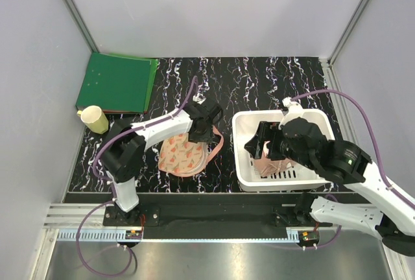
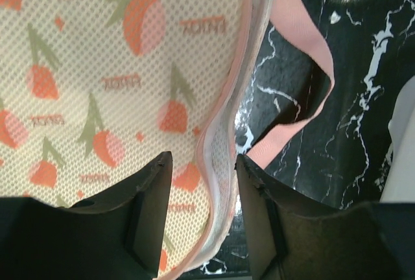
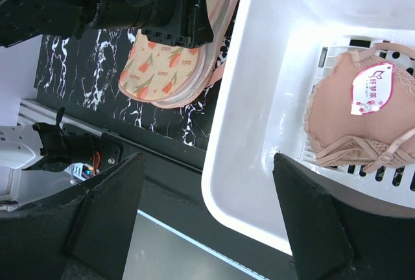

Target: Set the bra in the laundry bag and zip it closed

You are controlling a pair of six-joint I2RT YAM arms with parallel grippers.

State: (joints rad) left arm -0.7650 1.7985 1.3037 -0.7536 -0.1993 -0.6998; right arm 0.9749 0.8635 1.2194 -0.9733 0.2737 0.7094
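Right gripper [image 3: 204, 166] spread wide, empty, above near wall of white slotted plastic basket [image 3: 259, 72]. Dusty-pink soft-cupped bra [image 3: 350, 121] lies inside basket. Left gripper [image 2: 203, 163] half-spread astride rim of peach tulip-print mesh laundry bag [image 2: 97, 98] on black marbled table [image 1: 259, 79]; contact unclear.

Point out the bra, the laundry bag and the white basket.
bra [image 3: 340, 121]: right wrist view, on a cup.
laundry bag [image 2: 97, 98]: left wrist view, on its printed mesh.
white basket [image 3: 259, 98]: right wrist view, on its inner wall.

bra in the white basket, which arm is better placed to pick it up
Right. The right gripper, open, hangs over the basket with the bra just below; the left gripper straddles the rim of the laundry bag.
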